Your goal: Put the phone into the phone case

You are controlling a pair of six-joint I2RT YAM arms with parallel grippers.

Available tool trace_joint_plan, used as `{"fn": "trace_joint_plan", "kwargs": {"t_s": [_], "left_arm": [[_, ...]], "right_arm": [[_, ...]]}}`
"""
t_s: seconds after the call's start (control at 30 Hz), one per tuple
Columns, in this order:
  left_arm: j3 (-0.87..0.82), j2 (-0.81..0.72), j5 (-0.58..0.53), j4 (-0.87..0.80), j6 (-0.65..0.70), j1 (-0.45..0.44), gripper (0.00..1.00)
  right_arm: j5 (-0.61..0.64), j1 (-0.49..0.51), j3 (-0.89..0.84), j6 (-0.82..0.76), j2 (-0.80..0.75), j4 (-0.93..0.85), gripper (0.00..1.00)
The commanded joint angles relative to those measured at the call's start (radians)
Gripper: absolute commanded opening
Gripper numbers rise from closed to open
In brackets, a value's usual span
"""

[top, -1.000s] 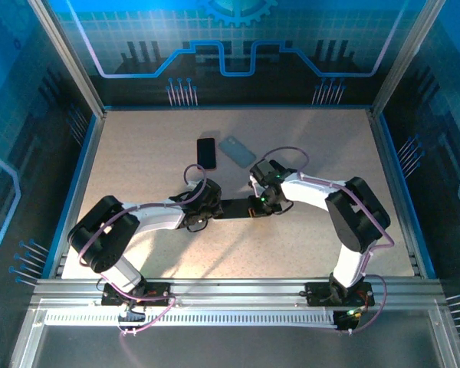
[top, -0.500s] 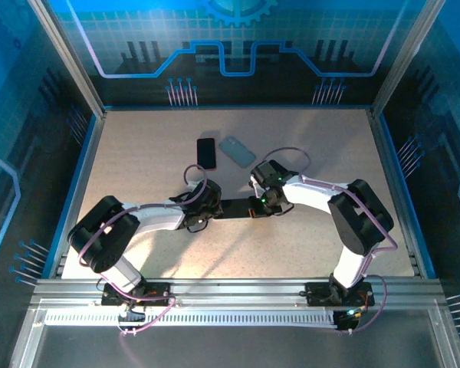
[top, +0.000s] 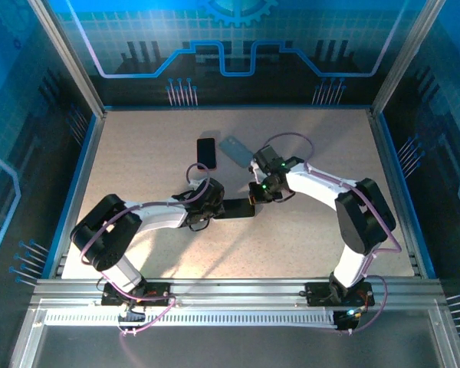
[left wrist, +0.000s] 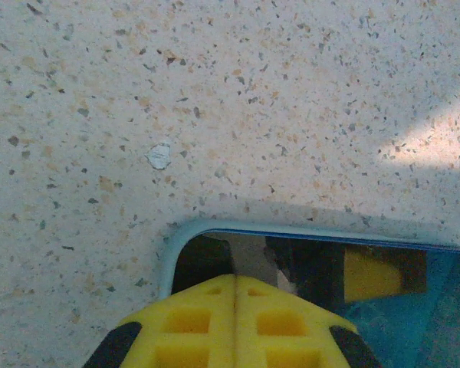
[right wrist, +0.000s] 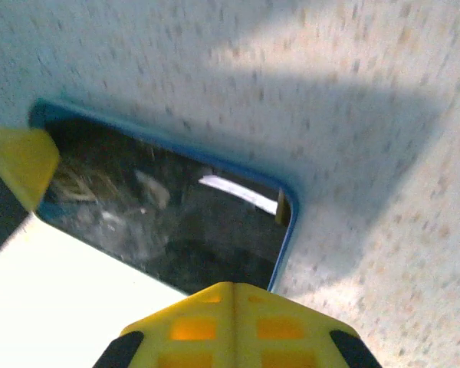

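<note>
A dark glossy phone (top: 238, 207) lies flat mid-table between my two grippers. A light blue phone case rim (left wrist: 169, 253) runs round its corner in the left wrist view. In the right wrist view the phone (right wrist: 161, 222) has the same blue case edge (right wrist: 287, 222) round its other end. My left gripper (top: 219, 207) is shut, its yellow tips (left wrist: 235, 280) over the phone's left corner. My right gripper (top: 254, 195) is shut too, its tips (right wrist: 234, 287) just above the phone's right end. Whether either tip touches the screen I cannot tell.
Farther back lie a second black phone (top: 205, 152) and, right of it, a grey-blue case (top: 236, 151) at an angle. The speckled table (top: 307, 253) is bounded by blue walls and a metal rail along the near edge.
My right wrist has swung back, its gripper now at the phone's far right corner. The left arm has barely moved, and both grippers stay shut.
</note>
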Motion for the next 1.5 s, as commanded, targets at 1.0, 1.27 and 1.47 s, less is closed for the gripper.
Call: {"fn": "trace_joint_plan", "kwargs": {"t_s": [1.0,1.27,1.47], "left_arm": [[-0.063,0.059,0.003,-0.121,0.005,-0.006,0.00],[-0.023,0.036,-0.009,-0.155,0.031,-0.006,0.00],[-0.006,-0.113,-0.013,-0.252,0.058,-0.006,0.00]], "right_arm": [[0.072,0.096,-0.062,0.014,0.310,0.084,0.00],[-0.036,0.066,-0.168,0.108,0.243,0.186,0.00],[-0.106,0.016,-0.168,0.123,0.115,0.180,0.00]]}}
